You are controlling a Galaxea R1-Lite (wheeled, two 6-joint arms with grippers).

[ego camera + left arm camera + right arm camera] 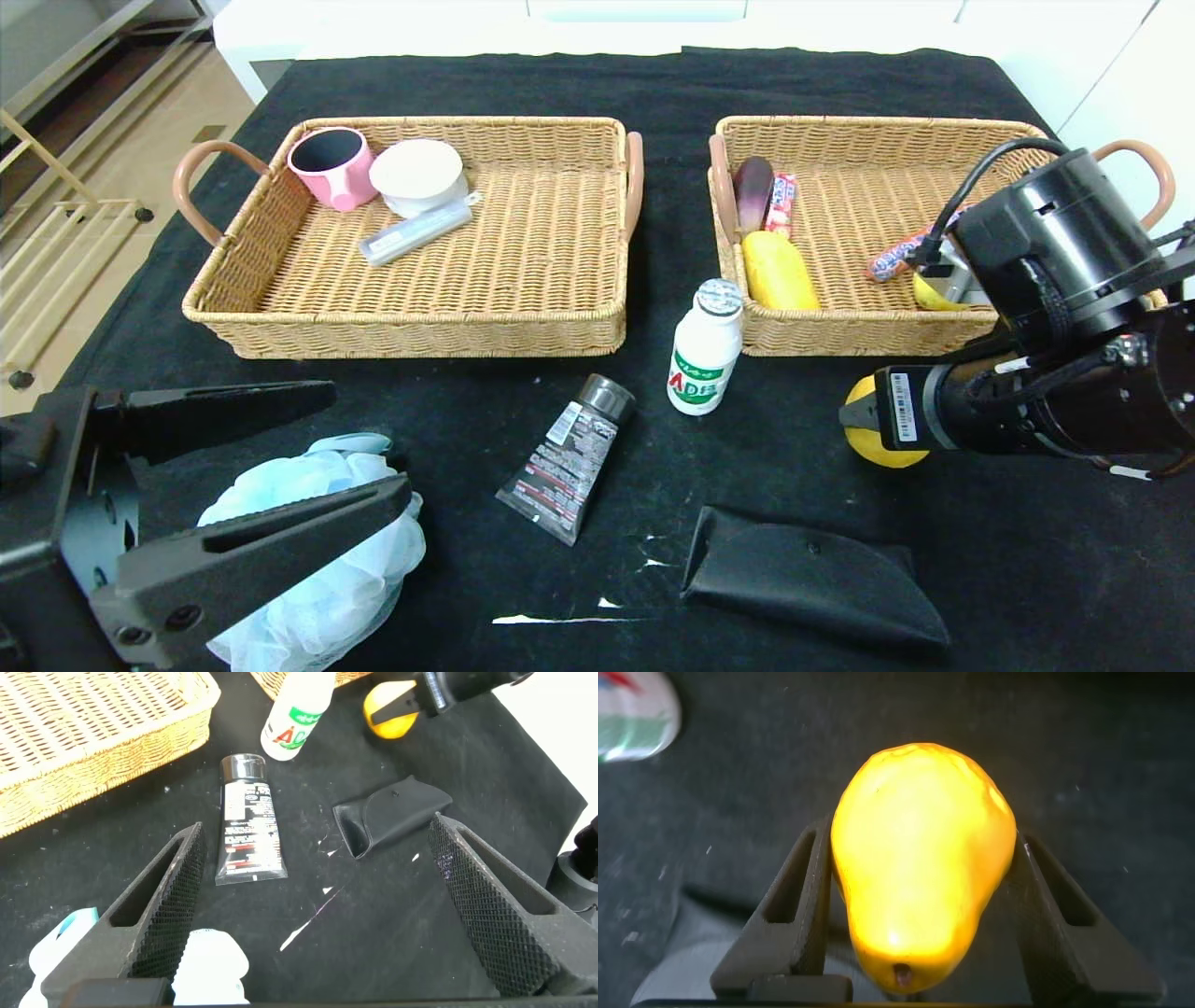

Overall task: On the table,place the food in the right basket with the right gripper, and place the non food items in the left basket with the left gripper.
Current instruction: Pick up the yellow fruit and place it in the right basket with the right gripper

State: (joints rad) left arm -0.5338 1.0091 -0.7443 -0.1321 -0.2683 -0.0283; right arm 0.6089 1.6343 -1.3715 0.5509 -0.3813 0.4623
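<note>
Head view: right gripper (864,415) clamps yellow pear-shaped fruit (882,453) above black cloth, just in front of right wicker basket (934,331); basket lies straight ahead.
Left wrist view: left gripper (313,905) wide, empty, above table.
Right wrist view: fruit (920,859) long axis runs along fingers (799,910), both sides touching.

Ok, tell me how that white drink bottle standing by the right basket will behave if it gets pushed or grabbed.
The white drink bottle stands upright on a narrow base, so a sideways push would probably tip it. Its round body suggests it would roll once down, likely toward the black tube or the right basket. The smooth surface may be somewhat slippery, so grabbing it around the middle looks safest.
</note>
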